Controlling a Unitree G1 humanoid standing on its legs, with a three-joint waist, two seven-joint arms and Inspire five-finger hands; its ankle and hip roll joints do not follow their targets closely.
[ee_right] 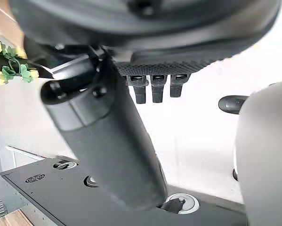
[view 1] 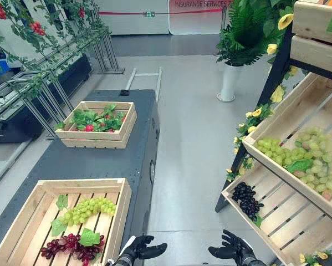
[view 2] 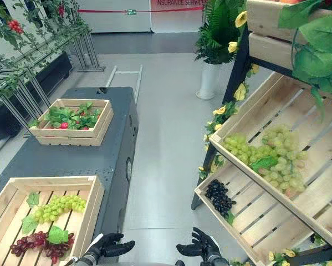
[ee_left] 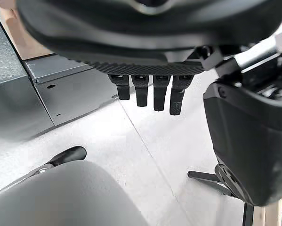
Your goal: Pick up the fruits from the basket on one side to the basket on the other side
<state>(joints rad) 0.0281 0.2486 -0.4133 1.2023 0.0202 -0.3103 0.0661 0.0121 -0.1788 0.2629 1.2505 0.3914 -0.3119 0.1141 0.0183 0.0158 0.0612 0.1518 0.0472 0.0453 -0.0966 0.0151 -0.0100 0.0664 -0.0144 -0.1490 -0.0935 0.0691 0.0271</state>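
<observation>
Wooden crate (view 1: 82,183) holds one green grape bunch (view 1: 91,209), one purple bunch (view 1: 71,245).

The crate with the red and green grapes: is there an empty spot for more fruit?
The crate has bare slats on its left, beside the green grapes and red grapes. Its right half is crowded by both bunches. The dark table between it and the far crate is bare.

right robot hand (ee_right: 150,33) over pale floor (ee_right: 197,136), holding nothing. fingers (ee_right: 152,89) straight in row, thumb (ee_right: 108,141) standing apart. yellow flowers (ee_right: 3,59) with green leaves at 10 o'clock from thumb. dark flat plate (ee_right: 60,197) with round fittings at 6 o'clock.
</observation>
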